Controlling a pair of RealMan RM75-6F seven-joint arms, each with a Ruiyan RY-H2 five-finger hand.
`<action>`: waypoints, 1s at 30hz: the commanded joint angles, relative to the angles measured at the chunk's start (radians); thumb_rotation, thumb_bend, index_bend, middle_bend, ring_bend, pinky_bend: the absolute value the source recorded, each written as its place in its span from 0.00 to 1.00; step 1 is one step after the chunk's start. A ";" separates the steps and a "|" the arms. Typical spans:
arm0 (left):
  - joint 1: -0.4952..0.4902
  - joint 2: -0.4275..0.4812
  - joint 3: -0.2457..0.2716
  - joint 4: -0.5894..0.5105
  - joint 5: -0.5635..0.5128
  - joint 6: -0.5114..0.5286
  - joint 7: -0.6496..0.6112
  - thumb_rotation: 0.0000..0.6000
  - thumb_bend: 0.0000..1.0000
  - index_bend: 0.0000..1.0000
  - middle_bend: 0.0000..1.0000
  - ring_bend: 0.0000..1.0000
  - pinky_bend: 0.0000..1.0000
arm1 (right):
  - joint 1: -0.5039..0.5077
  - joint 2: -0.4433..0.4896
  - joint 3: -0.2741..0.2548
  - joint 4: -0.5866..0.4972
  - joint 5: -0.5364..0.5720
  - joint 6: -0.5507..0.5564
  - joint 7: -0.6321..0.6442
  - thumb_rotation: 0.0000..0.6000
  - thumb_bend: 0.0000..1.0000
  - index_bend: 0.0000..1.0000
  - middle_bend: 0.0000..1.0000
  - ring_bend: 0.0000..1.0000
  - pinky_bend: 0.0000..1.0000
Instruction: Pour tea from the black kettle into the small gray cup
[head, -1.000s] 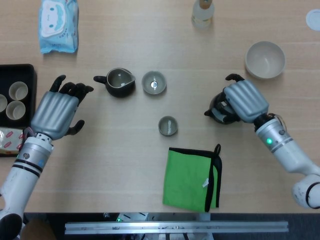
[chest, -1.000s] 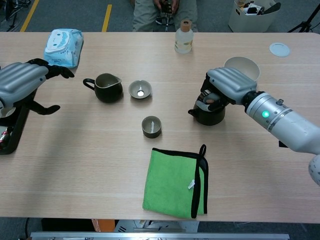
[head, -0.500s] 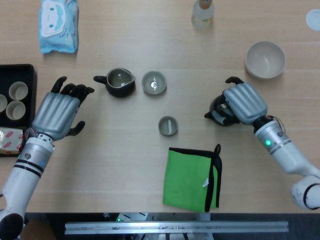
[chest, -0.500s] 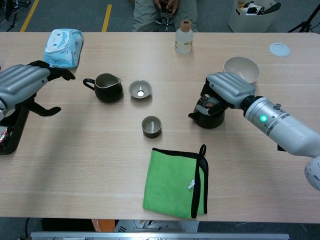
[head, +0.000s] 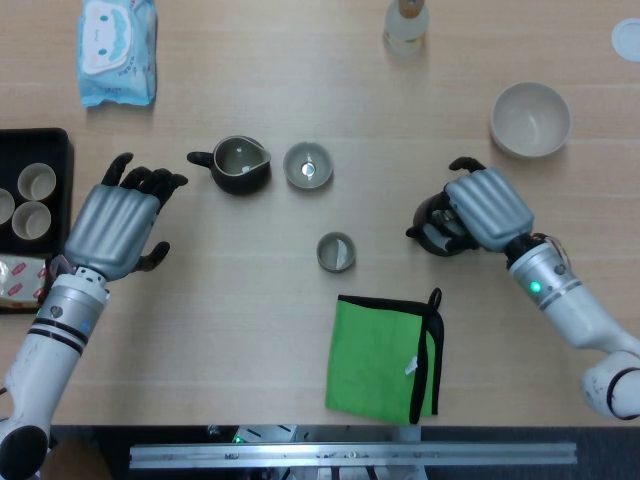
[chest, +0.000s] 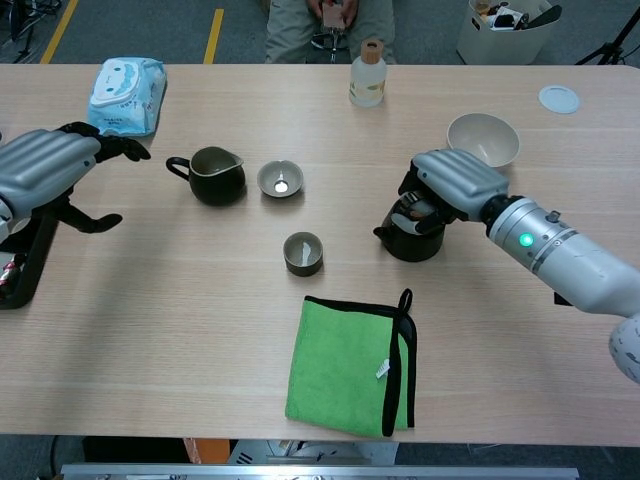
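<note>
Spanning both views, a pale wooden table (chest: 200, 300) is shown. The right hand (chest: 452, 185) is closed around the black kettle (chest: 412, 232), which has been drawn slightly nearer the small gray cup (chest: 303, 253) over the last second. The left hand (head: 118, 222) is held spread and empty. The right hand is easing its grip

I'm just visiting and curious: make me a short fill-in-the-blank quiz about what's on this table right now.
The right hand grips the black ____.
The cloth lying at the table's near edge is ____.
The left hand holds ____.
The bottle stands at the table's ____ edge.

Missing words: kettle; green; nothing; far
</note>
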 joint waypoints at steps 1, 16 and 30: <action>-0.001 0.000 -0.001 0.000 -0.001 0.000 0.001 1.00 0.28 0.17 0.21 0.19 0.09 | -0.001 0.007 0.001 -0.006 -0.004 -0.004 0.002 0.88 0.32 0.88 0.80 0.79 0.24; -0.005 -0.002 -0.001 -0.003 -0.004 0.001 0.008 1.00 0.28 0.17 0.21 0.19 0.09 | 0.002 0.074 0.004 -0.078 -0.007 -0.039 -0.008 0.86 0.29 0.61 0.54 0.51 0.18; -0.007 -0.001 -0.002 -0.001 -0.002 0.000 0.003 1.00 0.28 0.17 0.21 0.19 0.09 | 0.009 0.153 0.004 -0.177 0.000 -0.055 -0.081 0.80 0.27 0.37 0.33 0.25 0.12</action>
